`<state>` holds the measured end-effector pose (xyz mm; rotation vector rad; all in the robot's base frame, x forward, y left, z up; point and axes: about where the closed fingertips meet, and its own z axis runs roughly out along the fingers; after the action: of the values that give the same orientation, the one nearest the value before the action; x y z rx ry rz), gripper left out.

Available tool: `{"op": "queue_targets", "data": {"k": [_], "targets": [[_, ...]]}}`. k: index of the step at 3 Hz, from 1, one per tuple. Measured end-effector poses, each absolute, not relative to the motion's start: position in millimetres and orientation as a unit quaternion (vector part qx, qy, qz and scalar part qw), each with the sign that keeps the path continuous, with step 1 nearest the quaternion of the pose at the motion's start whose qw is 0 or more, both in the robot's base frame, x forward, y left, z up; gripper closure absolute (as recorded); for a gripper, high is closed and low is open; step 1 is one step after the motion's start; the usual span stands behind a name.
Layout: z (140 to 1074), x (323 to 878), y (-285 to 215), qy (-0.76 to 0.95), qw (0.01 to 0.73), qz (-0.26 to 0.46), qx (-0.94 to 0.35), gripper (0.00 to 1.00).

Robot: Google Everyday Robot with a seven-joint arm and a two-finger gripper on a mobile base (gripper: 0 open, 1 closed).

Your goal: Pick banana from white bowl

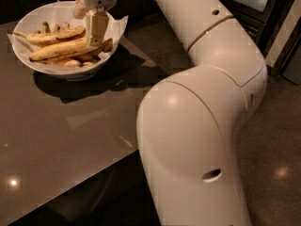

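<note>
The white bowl [33,14], lined with crinkled white paper, stands at the table's far left corner. Several bananas lie in it. The banana [56,51], long, thick and yellow with brown speckles, lies across the bowl's front. A slimmer banana [52,35] with a pale stem lies just behind it. My gripper [90,31] hangs over the right side of the bowl, open, with its near finger [97,26] reaching down to the right end of the banana. The far finger shows to the left of the near one. The gripper holds nothing.
The bowl rests on a dark glossy table [61,126] whose right edge runs diagonally toward the front. My white arm [197,126] fills the right half of the view. A dark cabinet [263,13] stands at the back right.
</note>
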<state>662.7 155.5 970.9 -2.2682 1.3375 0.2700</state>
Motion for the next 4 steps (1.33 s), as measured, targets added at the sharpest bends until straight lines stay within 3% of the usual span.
{"op": "queue_targets", "data": {"k": [4], "targets": [[931.0,674.5,168.9,0.496,0.201,0.114,-0.837,0.34]]}}
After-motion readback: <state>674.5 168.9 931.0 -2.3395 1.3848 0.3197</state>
